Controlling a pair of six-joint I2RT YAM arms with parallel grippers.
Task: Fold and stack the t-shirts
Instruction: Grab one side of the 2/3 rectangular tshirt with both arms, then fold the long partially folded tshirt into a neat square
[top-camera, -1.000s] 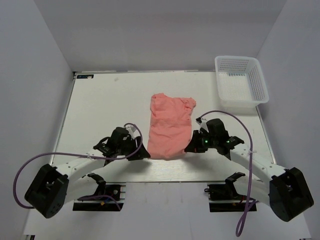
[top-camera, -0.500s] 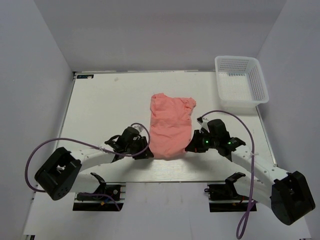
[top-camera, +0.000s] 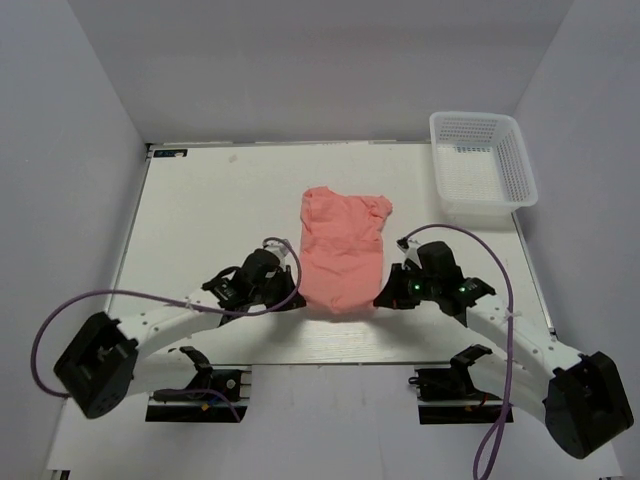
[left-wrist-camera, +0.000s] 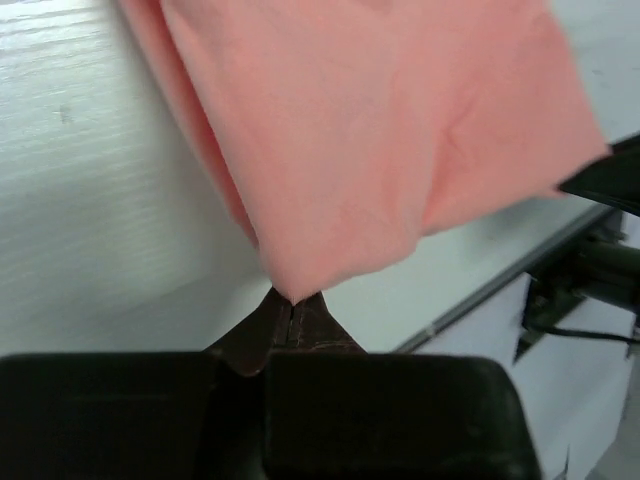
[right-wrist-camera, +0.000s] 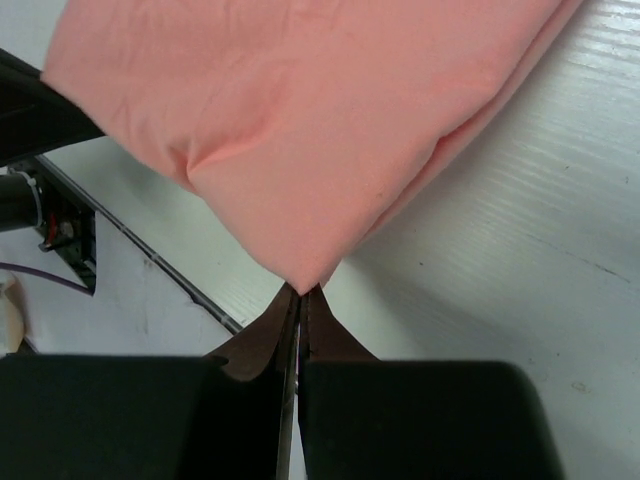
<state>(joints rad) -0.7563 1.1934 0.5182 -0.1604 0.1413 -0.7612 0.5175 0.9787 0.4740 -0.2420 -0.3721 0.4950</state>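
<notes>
Two near corners are pinched: your left gripper (left-wrist-camera: 292, 308) is clamped tight on the near-left corner of the t-shirt (top-camera: 341, 250), right gripper (right-wrist-camera: 301, 297) likewise on the near-right. Shirt lies as a narrow strip approx. mid table (top-camera: 200, 220), running away from the arms; white mesh basket (top-camera: 484, 165) sits well apart, far-right corner.
</notes>
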